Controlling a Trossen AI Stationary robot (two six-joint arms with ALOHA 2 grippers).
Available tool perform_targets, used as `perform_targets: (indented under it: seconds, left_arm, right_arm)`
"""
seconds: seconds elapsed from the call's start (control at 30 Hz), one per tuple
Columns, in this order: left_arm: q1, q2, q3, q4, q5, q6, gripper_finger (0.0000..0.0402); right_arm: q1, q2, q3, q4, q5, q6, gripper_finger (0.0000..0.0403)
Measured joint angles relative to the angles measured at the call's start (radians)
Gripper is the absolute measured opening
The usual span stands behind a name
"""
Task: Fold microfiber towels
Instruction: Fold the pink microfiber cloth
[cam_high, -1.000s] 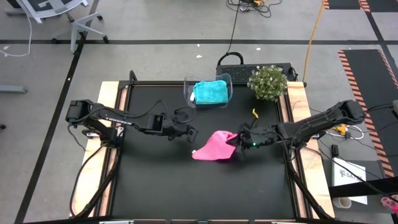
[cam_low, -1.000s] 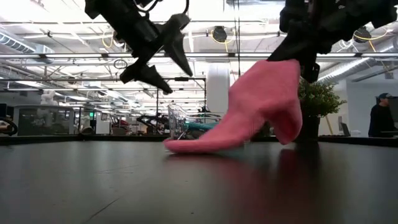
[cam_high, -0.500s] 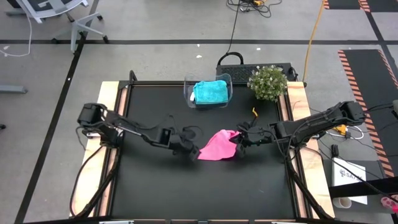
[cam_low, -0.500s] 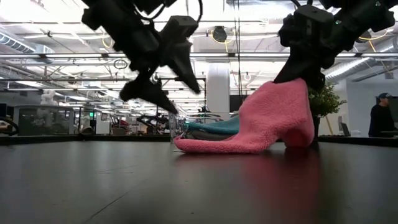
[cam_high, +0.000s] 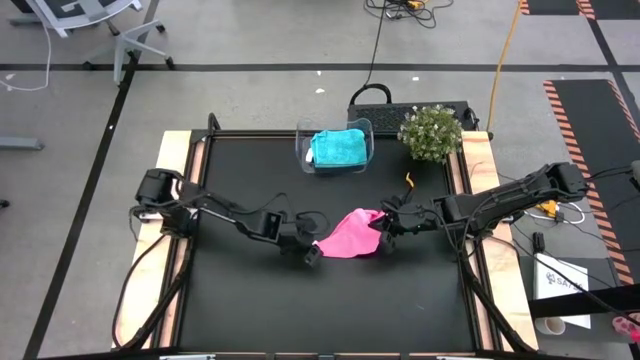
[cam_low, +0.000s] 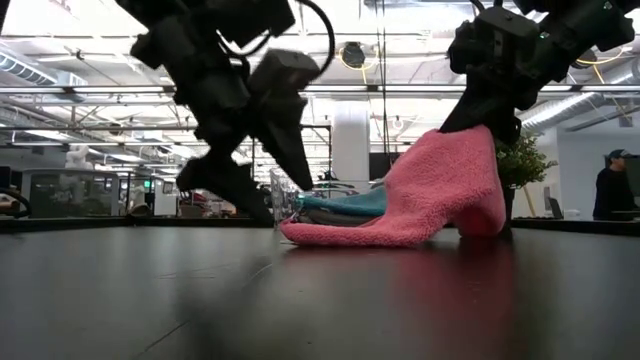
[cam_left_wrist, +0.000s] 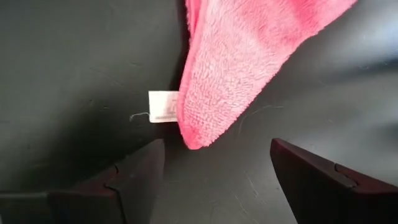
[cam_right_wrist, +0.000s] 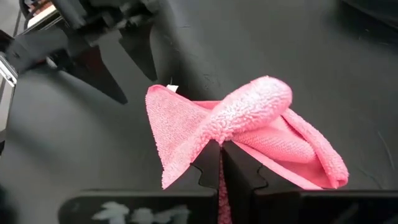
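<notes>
The pink towel (cam_high: 349, 234) lies near the middle of the black table (cam_high: 240, 310), one end pinched up off the mat and the rest trailing down to a loose corner with a small white tag (cam_left_wrist: 163, 106) beside it. It looks light, soft and limp, so it should drape from any hold, sag between two grips, and need its corners pulled apart to lie flat; the fuzzy pile should give the fingers good purchase, so slipping seems unlikely. The free corner by the tag seems the natural second place to take it. The right gripper (cam_right_wrist: 221, 163) has its fingers closed on a bunched fold at the raised end, holding that end up. The left gripper (cam_left_wrist: 214, 165) is low over the mat with its fingers spread wide, straddling that free corner and not touching it. Behind, at the table's far edge, a teal towel (cam_high: 337, 148) sits folded in a clear plastic bin (cam_high: 303, 142), with a small potted plant (cam_high: 431, 132) beside it.
</notes>
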Motion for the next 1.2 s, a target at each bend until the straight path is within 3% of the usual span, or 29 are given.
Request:
perform_targets:
  seconds: [0.27, 0.57, 0.73, 1.0, 1.2]
  left_arm:
    - [0.000, 0.070, 0.000, 0.098, 0.044, -0.054, 0.0296]
    - [0.002, 0.066, 0.000, 0.096, -0.054, -0.081, 0.0282]
    - [-0.003, 0.066, 0.000, 0.096, -0.059, -0.096, 0.0206]
    - [-0.014, 0.065, 0.000, 0.096, -0.066, -0.012, 0.0029]
    - [-0.010, 0.065, 0.000, 0.096, -0.099, 0.004, 0.0007]
  right_arm:
    - [0.000, 0.000, 0.000, 0.002, -0.001, -0.007, 0.0000]
    - [0.000, 0.000, 0.000, 0.003, -0.001, -0.005, 0.0000]
    - [0.000, 0.000, 0.000, 0.003, 0.000, -0.004, 0.0000]
    - [0.000, 0.000, 0.000, 0.002, 0.002, -0.004, 0.0000]
    - [0.000, 0.000, 0.000, -0.023, -0.065, 0.002, 0.0003]
